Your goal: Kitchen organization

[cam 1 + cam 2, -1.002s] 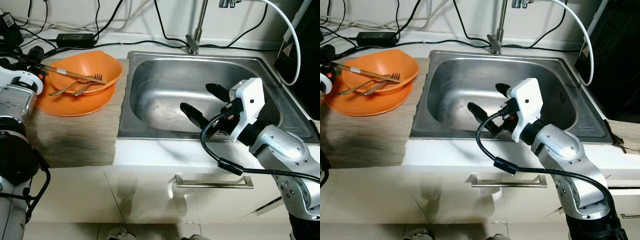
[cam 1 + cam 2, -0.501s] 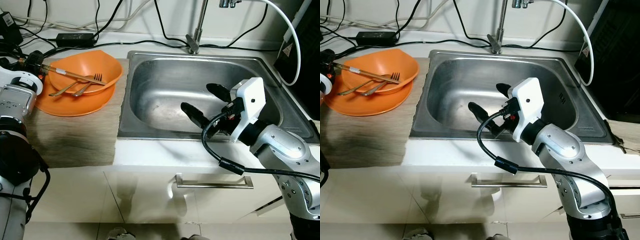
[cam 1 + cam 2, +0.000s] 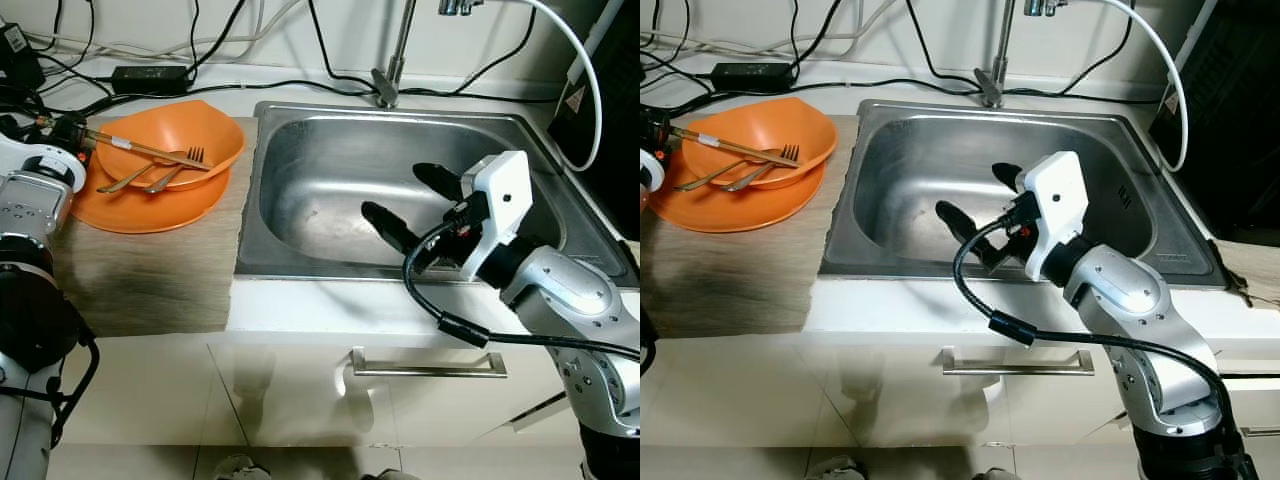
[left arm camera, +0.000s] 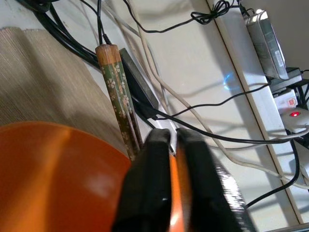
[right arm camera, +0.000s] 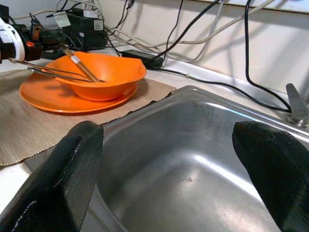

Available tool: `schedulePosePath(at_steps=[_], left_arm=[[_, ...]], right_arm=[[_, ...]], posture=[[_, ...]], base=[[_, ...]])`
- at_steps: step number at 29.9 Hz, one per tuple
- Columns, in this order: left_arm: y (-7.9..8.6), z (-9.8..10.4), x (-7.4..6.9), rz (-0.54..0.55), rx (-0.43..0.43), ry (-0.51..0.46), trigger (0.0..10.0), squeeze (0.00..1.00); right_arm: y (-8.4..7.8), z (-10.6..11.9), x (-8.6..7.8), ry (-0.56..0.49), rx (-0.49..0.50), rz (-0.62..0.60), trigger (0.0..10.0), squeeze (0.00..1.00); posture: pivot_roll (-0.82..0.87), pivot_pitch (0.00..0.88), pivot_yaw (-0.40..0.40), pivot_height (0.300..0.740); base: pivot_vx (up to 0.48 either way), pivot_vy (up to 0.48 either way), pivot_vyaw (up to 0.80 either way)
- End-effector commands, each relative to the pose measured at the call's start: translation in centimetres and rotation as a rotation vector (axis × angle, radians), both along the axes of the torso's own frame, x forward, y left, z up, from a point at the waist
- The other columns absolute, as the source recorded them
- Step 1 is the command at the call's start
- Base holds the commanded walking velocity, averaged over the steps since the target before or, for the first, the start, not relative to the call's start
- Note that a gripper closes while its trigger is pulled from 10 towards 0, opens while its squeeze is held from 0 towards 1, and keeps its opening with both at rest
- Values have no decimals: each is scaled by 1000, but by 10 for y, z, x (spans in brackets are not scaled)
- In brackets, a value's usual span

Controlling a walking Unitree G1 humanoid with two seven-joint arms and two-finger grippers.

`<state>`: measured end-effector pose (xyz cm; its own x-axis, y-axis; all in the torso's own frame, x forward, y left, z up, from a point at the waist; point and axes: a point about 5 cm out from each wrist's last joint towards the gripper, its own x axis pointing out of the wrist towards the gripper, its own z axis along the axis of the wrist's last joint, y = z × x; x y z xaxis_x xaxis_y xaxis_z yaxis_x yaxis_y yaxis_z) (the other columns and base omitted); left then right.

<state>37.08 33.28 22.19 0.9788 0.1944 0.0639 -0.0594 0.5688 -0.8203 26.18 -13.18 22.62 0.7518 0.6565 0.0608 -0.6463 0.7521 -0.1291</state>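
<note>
An orange bowl sits on an orange plate on a woven mat, left of the steel sink. A fork, a spoon and a pair of flowered chopsticks lie across the bowl. My left gripper is at the bowl's far left rim, by the chopsticks' thick end. In the left wrist view its fingers are shut, and the chopsticks run under one finger. I cannot tell whether they are pinched. My right gripper hangs open over the sink with nothing between its fingers.
The faucet stands behind the sink. Black and white cables and a power adapter lie along the counter's back. A white hose arcs over the right rim. A drawer handle sits below the counter's front edge.
My left gripper has come down a little toward the chopsticks' end at the bowl's rim. The right gripper has barely moved over the sink.
</note>
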Motion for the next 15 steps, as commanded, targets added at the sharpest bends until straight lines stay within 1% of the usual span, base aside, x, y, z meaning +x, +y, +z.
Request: schedulePosePath(at_steps=[1, 15], left_arm=[[3, -7, -3, 16, 8, 38, 0, 0], [5, -7, -3, 28, 12, 40, 0, 0]], right_arm=[[-2, 6, -1, -23, -5, -6, 10000, 0], [-1, 6, 0, -27, -5, -7, 10000, 0]], posture=[[-153, 51, -29, 740], [-153, 48, -30, 740]], base=[[0, 0, 0], [0, 0, 0]])
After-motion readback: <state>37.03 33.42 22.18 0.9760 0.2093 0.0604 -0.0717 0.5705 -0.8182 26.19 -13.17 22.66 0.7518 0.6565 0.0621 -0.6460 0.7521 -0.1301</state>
